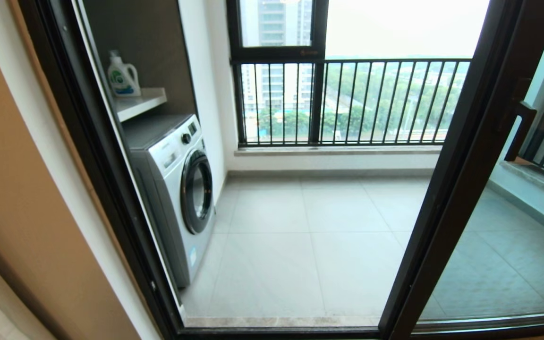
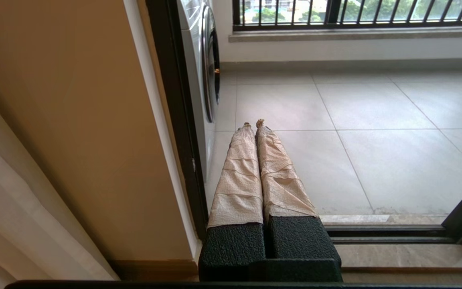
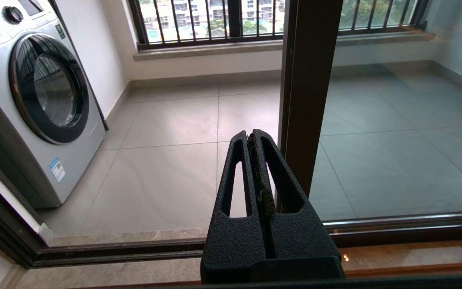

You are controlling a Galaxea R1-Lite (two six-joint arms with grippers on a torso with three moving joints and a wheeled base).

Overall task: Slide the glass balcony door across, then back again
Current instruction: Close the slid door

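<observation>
Standing with the doorway wide open, the robot is waiting at what looks like a point between strokes: the full-height clear glass balcony door in its slim dark-brown metal frame is sitting over at the right of the head view, its leading upright running from the upper right corner down to the lower middle of the frame. Whether this is before the first slide or after the return stroke, I cannot tell from these views.

The door's long axis is running vertically; it only appears slanted through the head camera. Its pane is facing the room and its dark bar pull handle is standing out from the upright at the right edge of the frame, parallel to that upright. Travel is along the dark floor track, toward the grey front-loading washing machine at centre left.

The right gripper, with black slotted fingers pressed together on nothing, is hovering low near the door's upright, just beside it in the right wrist view, not visibly touching it. The left gripper, its paper-wrapped fingers likewise clenched and empty, is idling near the dark fixed frame at the other side of the opening.

If a slide is next, it is calling for the right arm to rise to the handle or press on the upright's edge, then push steadily parallel to the track.
</observation>
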